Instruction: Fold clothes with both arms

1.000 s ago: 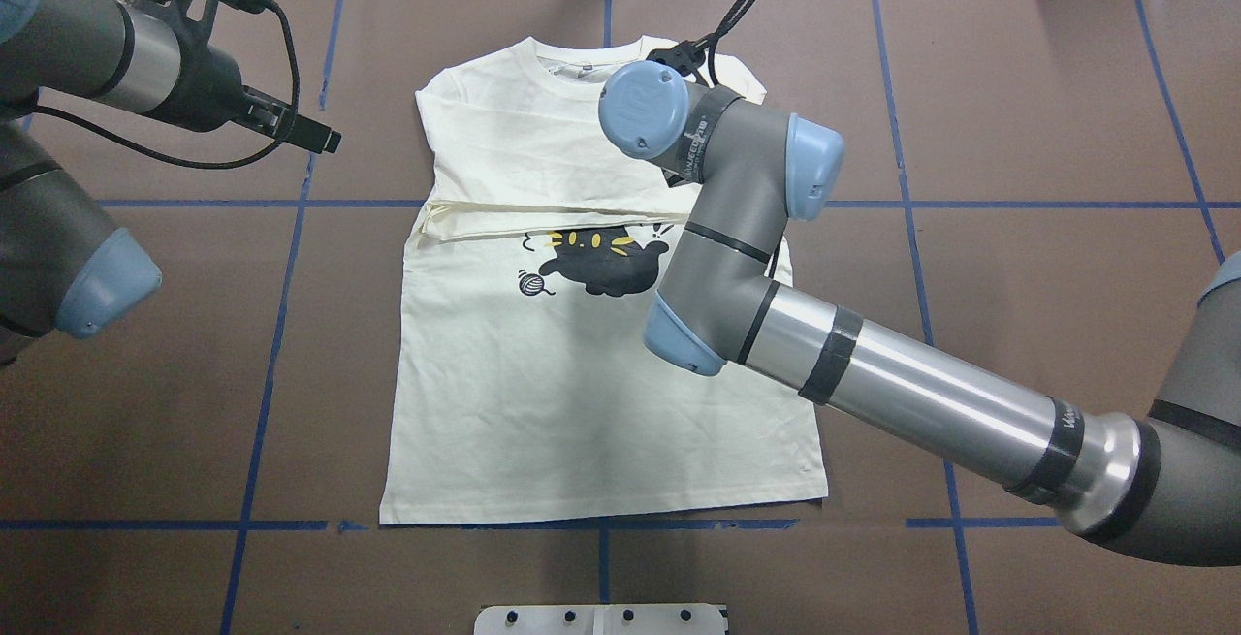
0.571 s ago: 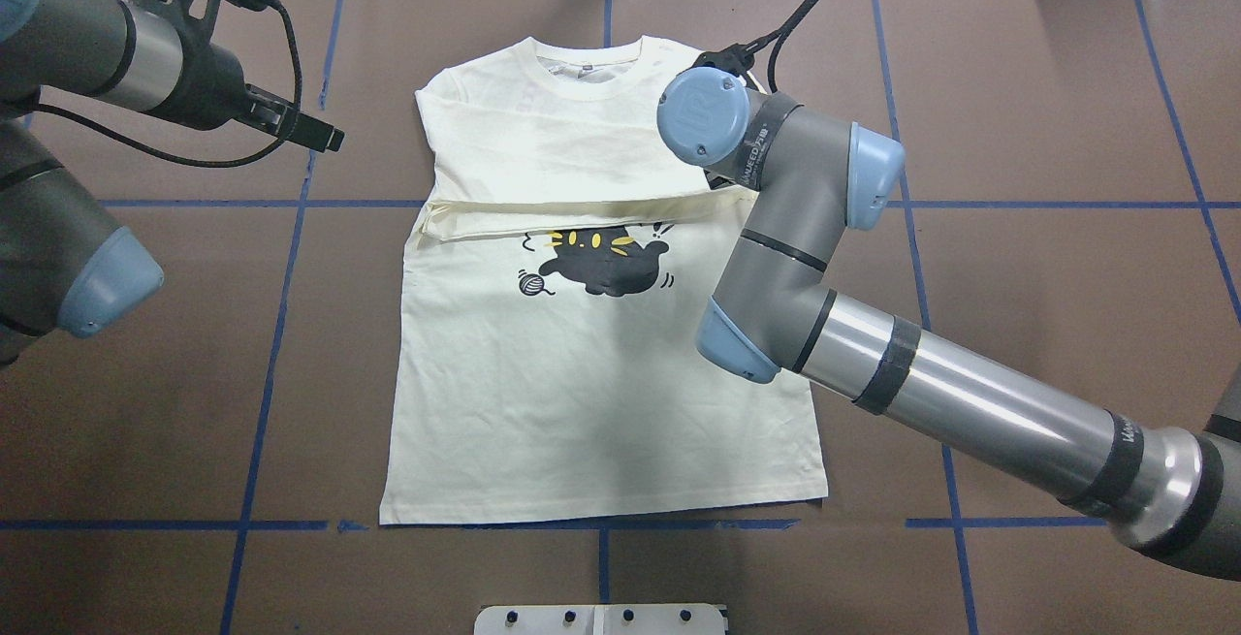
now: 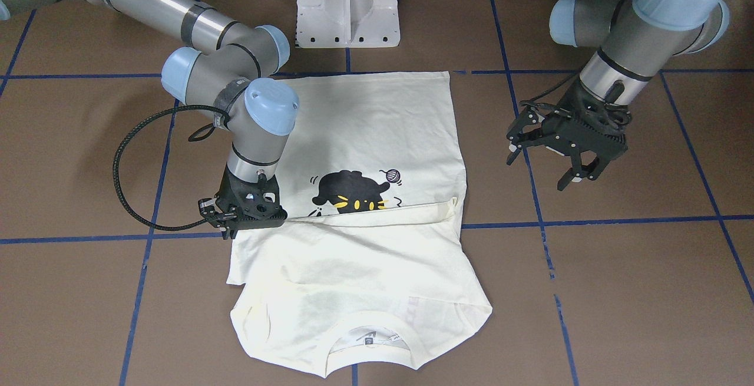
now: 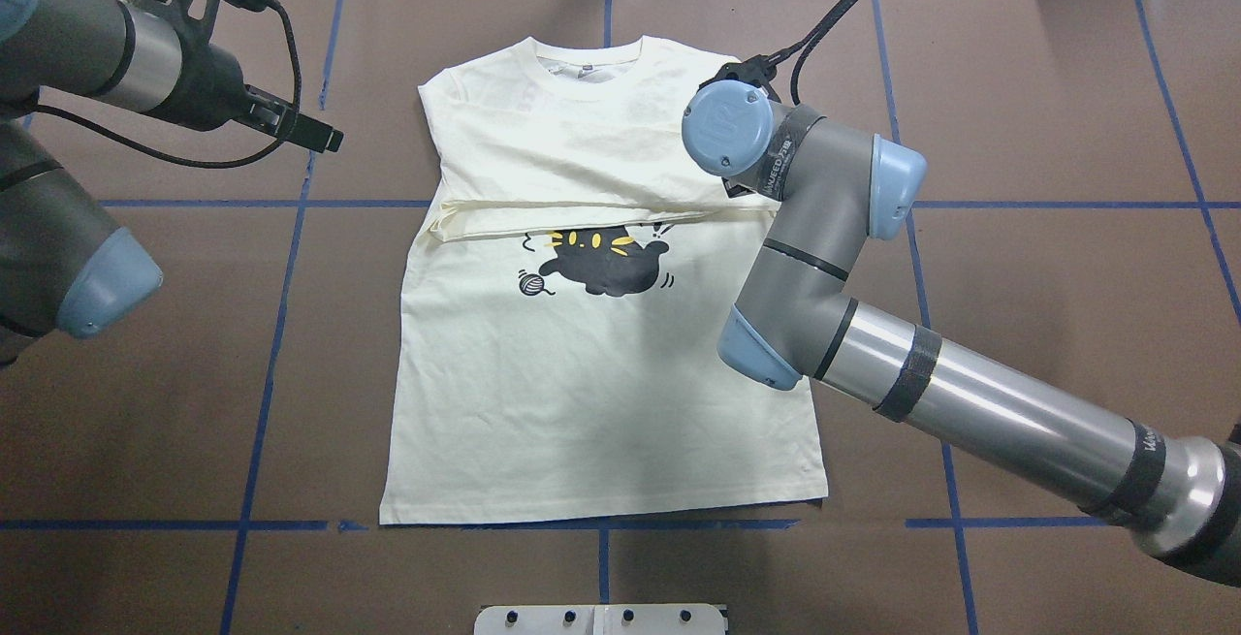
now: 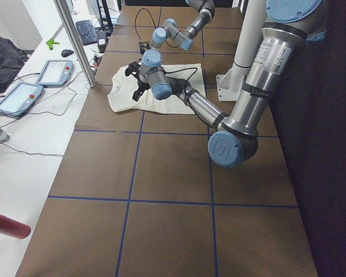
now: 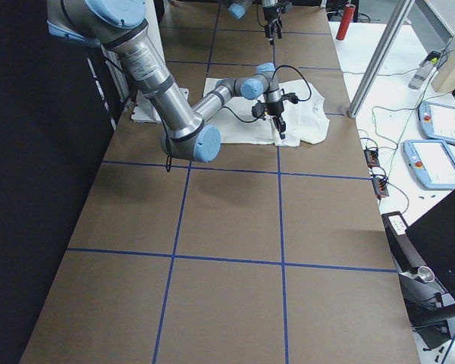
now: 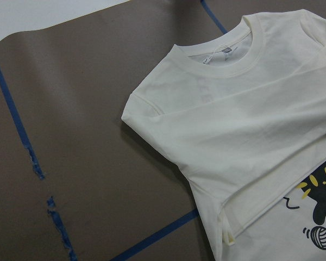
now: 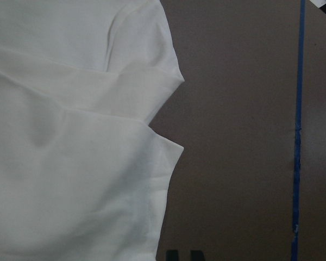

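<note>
The cream shirt lies flat on the brown table, cat print facing up, collar at the far edge. Its upper part is folded over, and the fold edge runs straight across just above the print. My right gripper points down at that fold's end on the shirt's right edge. Its fingertips sit close together against the cloth edge, but it is just starting to open and let go of the shirt. My left gripper hovers open over bare table beside the shirt's other edge, holding nothing. In the left wrist view I see the shirt's collar and shoulder.
Blue tape lines cross the brown table. The white pedestal base stands at the robot's side of the shirt. A black cable loops off the right wrist. Tablets and a red cylinder lie on the white side table.
My right arm has moved to the right along the fold, and the fold edge now lies straighter and reaches farther right. The shirt's left end shifted slightly right. The left arm has stayed still.
</note>
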Controlling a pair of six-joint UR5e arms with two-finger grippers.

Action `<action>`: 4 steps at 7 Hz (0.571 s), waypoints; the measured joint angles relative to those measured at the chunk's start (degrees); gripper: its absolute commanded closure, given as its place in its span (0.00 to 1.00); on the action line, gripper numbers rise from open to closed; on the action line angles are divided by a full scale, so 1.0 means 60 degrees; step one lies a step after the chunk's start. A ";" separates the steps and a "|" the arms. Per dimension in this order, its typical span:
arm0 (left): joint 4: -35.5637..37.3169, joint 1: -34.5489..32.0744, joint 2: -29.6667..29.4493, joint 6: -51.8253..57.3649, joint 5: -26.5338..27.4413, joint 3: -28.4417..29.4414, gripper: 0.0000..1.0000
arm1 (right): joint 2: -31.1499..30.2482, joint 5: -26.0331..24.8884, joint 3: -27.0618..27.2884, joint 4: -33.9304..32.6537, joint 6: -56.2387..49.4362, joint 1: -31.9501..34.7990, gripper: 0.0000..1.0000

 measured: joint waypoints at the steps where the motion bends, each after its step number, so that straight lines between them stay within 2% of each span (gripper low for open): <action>1: 0.0000 0.0000 0.0007 0.0000 -0.0001 0.0003 0.00 | 0.0086 0.0262 0.0010 0.0005 0.0052 0.0147 0.00; 4: 0.0017 0.0013 0.0258 -0.0721 0.0036 -0.0567 0.00 | 0.0288 0.2388 0.0654 0.0265 0.1157 0.0853 0.00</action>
